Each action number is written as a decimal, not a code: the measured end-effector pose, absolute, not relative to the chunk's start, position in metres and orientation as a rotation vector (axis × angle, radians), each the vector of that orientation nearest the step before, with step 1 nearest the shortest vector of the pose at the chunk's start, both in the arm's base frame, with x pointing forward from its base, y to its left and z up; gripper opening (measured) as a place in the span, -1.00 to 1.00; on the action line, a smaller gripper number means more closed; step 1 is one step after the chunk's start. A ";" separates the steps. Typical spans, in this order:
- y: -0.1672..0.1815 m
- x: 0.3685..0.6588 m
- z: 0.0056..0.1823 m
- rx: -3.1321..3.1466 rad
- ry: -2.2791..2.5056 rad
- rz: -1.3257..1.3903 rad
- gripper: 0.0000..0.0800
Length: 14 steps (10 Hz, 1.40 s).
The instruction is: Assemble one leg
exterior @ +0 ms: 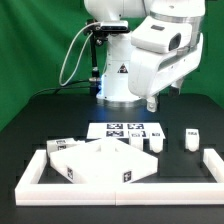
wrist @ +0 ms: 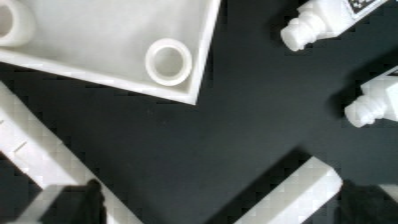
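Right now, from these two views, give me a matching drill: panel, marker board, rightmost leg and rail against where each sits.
Things
1. panel
2. marker board
3. rightmost leg
4. rail

Places
A. directly in front of the robot base
B. runs along the near edge and up both sides
C. on bare table at the exterior view's right, apart from the other parts
D. in the middle, between the tags and the near edge, with a round hole by its corner

Pairs: 1-D, 2-A, 3-C, 4-B
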State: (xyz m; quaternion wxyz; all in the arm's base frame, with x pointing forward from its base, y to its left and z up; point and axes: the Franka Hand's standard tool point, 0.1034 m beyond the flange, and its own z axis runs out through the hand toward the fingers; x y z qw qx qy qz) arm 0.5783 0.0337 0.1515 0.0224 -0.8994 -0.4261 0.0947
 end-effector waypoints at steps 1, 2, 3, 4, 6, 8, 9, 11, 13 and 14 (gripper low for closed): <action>0.034 0.578 0.152 -2.786 -1.320 0.293 0.62; 0.034 0.578 0.152 -2.786 -1.320 0.293 0.62; 0.034 0.578 0.151 -2.786 -1.320 0.293 0.62; 0.034 0.578 0.151 -2.786 -1.320 0.293 0.62; 0.034 0.578 0.151 -2.786 -1.320 0.293 0.62; 0.034 0.578 0.151 -2.786 -1.320 0.293 0.62; 0.034 0.578 0.151 -2.786 -1.320 0.293 0.62; 0.000 0.578 0.147 -2.773 -1.343 0.311 0.62; -0.045 0.591 0.146 -2.821 -1.271 0.329 0.62; -0.072 0.587 0.124 -2.843 -1.276 0.283 0.62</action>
